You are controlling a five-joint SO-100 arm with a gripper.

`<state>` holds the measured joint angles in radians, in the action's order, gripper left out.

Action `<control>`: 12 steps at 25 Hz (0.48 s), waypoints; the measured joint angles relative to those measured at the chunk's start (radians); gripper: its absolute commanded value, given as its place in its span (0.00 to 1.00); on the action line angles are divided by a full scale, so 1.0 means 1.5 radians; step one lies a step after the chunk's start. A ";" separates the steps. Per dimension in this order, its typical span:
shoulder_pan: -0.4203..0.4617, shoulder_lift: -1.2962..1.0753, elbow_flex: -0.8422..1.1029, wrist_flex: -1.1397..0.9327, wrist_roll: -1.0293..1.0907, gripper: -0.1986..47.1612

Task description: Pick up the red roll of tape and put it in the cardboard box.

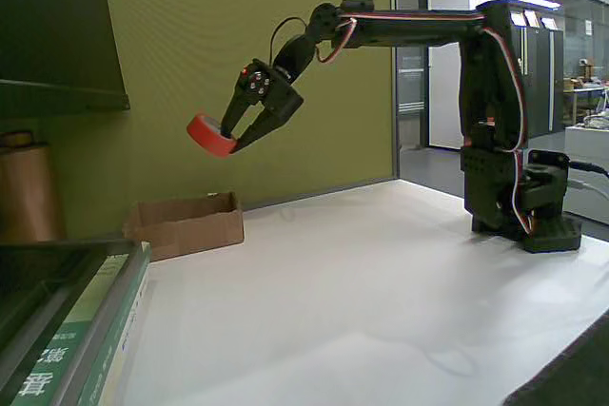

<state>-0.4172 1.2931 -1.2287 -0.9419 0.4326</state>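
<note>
We are seeing the dark arm (495, 111) standing on its base at the right of the white table (381, 292) in the fixed view, its upper link reaching level to the left and its wrist bending down and leftward. The gripper (228, 138) is hanging in the air, well above the tabletop. Its 2 fingers are sitting narrowly apart, clamping the red roll of tape (209, 134), 1 finger appearing to pass through the ring's hole. The roll is a flat red-orange ring, tilted, held clear of everything. The cardboard box (186, 223) is resting on the table against the green wall (238, 45), below and slightly left of the roll: low, brown, corrugated, with short flaps. A tall brown cylinder (27, 192) is standing at far left.
</note>
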 measured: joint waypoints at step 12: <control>-0.021 -0.160 0.121 0.082 0.009 0.01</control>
<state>-0.4495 1.0538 -1.0477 -0.8191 0.4464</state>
